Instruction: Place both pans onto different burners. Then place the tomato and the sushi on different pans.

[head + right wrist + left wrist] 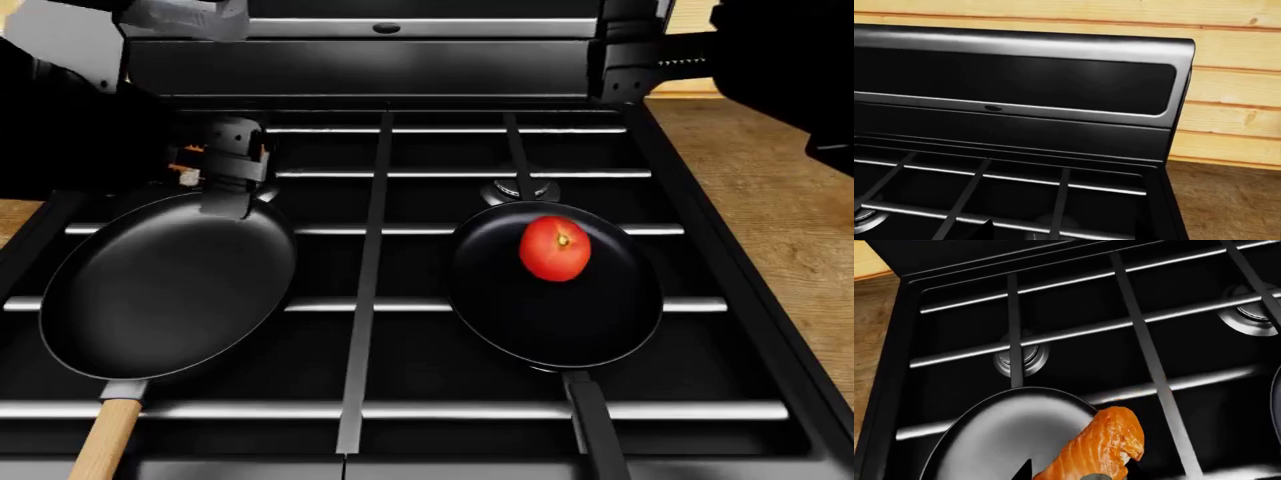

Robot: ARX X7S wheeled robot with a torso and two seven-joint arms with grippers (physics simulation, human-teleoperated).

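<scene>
The larger pan (167, 285), with its wooden handle (104, 440), lies on the stove's front left grate. The smaller pan (561, 290) sits front right with the tomato (554, 248) resting in its far half. My left gripper (230, 190) hovers over the far rim of the larger pan (1001, 440), shut on the sushi (1104, 445), whose orange top faces the wrist camera. Two burners (1021, 359) (1251, 315) show under the grates beyond it. My right gripper (1061, 235) is open and holds nothing, raised over the stove's back right corner.
The stove's black back panel (1014, 80) rises behind the grates, with a wooden wall (1227, 110) beyond. Wooden counter (787, 230) flanks the stove on the right. A back burner (521, 188) peeks out behind the smaller pan. My right arm (801, 70) hangs at the upper right.
</scene>
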